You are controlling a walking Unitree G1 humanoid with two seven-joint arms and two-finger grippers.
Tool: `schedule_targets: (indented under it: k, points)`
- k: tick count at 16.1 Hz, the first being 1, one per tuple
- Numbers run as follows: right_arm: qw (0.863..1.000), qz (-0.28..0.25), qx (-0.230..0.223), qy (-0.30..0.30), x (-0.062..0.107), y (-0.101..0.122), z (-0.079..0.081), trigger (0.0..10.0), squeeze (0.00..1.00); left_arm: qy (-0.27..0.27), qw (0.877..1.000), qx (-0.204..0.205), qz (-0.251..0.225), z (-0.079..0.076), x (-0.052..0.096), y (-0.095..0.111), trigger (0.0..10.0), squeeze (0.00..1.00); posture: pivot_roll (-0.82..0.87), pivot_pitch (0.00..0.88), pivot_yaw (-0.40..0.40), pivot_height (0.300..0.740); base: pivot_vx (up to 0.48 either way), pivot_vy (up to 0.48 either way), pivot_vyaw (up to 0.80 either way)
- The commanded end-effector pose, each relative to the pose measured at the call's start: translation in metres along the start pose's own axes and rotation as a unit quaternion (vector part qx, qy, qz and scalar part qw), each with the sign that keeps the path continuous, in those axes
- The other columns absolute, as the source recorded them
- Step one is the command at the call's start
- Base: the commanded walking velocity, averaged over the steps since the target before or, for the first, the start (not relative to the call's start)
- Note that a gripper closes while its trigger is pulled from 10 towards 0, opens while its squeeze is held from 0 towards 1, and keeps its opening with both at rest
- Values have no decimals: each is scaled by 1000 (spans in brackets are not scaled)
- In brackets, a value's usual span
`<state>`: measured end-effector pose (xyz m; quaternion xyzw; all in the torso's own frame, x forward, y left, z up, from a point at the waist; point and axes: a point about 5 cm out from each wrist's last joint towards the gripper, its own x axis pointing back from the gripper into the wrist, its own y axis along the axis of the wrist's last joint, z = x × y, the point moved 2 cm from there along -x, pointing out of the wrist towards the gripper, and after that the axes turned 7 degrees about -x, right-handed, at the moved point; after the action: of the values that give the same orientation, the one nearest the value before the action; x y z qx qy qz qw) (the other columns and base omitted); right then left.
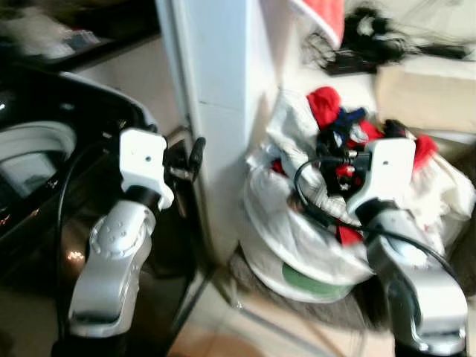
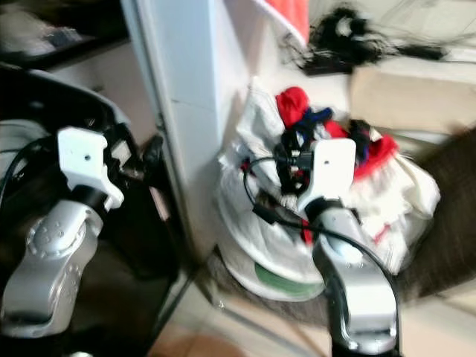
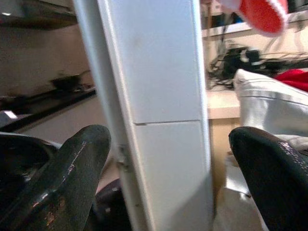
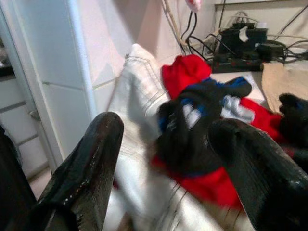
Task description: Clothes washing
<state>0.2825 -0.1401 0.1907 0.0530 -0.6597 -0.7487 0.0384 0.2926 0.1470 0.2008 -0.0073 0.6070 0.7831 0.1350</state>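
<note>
A white laundry basket [image 1: 297, 277] stands at my right, heaped with white cloth [image 1: 286, 126], a red garment [image 1: 323, 104] and a dark blue garment [image 4: 202, 120]. My right gripper [image 4: 168, 130] hovers open just over the heap, and the dark blue garment lies between and ahead of its fingers. The black washing machine [image 1: 44, 149] stands at my left. My left gripper [image 3: 168, 139] is raised and open, holds nothing, and points at the white cabinet panel [image 3: 154, 72] beside the machine.
The white cabinet panel [image 1: 216, 89] stands between the machine and the basket. Behind the basket there is a shelf with tangled black cables [image 1: 372, 41] and a beige box [image 1: 424, 93]. A red cloth [image 1: 327, 15] hangs above. Tiled floor [image 1: 245, 335] lies in front.
</note>
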Motion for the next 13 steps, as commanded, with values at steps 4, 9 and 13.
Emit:
schedule_targets:
  k: [4,9,13]
  points:
    - [1000,-9,9,18,-2,6,3,10000,0,4,1000,4,5,-1,1,-2,10000,0,-72,0,30,740,0,367,0]
    - [1000,-10,17,24,-7,9,-1,10000,0,23,1000,-7,13,-8,8,-4,10000,0,-62,0,6,740,0,-171,0]
    - [999,-6,32,15,-10,8,-6,10000,0,24,1000,-10,15,-9,7,-3,10000,0,-59,0,1,740,0,0,0]
